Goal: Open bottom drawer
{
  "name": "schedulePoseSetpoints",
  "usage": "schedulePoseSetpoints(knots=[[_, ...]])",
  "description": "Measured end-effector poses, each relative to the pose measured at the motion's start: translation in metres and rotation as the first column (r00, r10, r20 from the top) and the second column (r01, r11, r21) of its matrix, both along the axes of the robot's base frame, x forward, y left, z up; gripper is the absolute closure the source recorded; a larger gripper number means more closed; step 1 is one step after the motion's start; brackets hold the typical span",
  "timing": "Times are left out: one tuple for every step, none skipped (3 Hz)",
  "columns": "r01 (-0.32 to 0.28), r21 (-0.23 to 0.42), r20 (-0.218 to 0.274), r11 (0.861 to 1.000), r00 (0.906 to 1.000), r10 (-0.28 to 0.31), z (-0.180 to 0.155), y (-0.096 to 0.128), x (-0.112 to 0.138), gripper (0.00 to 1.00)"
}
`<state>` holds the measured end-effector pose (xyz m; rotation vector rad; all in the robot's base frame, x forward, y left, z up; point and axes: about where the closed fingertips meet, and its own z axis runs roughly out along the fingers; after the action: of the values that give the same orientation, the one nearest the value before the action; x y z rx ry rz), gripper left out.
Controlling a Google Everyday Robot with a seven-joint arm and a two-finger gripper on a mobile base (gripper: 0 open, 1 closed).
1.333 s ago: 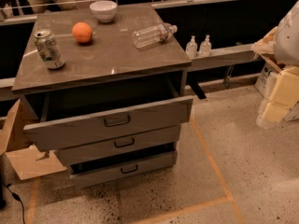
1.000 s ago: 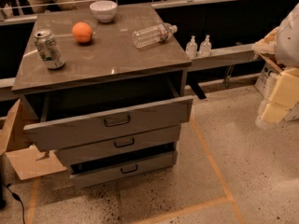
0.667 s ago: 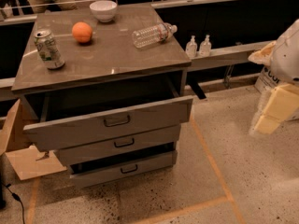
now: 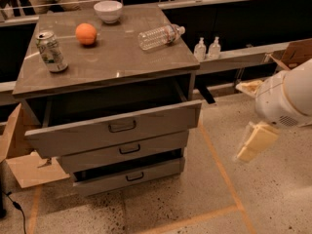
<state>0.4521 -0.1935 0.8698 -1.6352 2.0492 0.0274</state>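
Grey metal makes up the cabinet (image 4: pixel 105 65) at the left, which has three drawers stacked in its front. The top drawer (image 4: pixel 114 126) is pulled far out, and the middle drawer (image 4: pixel 124 150) sits below it. The bottom drawer (image 4: pixel 112 182) is lowest, just above the floor (image 4: pixel 195 199). Its front is the slimmest, with a small dark handle (image 4: pixel 135 176) at the centre and a dark gap along its upper edge. On the cabinet top stand a can (image 4: pixel 50 51), an orange (image 4: pixel 86 33) and a white bowl (image 4: pixel 108 10), and a clear bottle (image 4: pixel 158 36) lies on its side. The gripper (image 4: pixel 256 141) hangs at the right under the white arm (image 4: pixel 287 99), above the floor, well apart from the cabinet and touching nothing. It is open.
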Motion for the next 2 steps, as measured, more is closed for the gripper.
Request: schedulePoseSetpoints(knots=[[-0.039, 0.021, 0.001, 0.999, 0.9992, 0.039, -0.051, 0.010, 0.006, 0.00], [-0.102, -0.017, -0.024, 0.995, 0.9945, 0.102, -0.106, 0.024, 0.003, 0.00]])
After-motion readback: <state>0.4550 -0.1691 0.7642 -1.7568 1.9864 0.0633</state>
